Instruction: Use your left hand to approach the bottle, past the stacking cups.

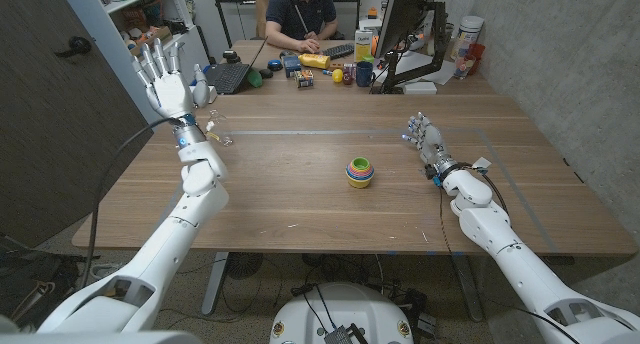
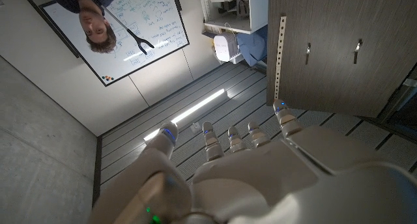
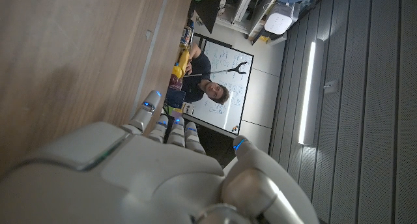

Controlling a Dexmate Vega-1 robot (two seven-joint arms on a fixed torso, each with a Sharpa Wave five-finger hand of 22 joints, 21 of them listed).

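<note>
Fingers (image 1: 152,56) spread wide, holding nothing, on the left hand (image 1: 163,79) raised at upper left; stacking cups (image 1: 360,171) mid-frame on the desk (image 1: 290,199); right hand (image 1: 425,136) at right, fingers loosely apart, empty; yellow bottle (image 1: 314,60) lying top centre.

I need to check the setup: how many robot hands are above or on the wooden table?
2. The white left hand is raised, fingers spread, at the table's far left; the right hand is low at the right side.
</note>
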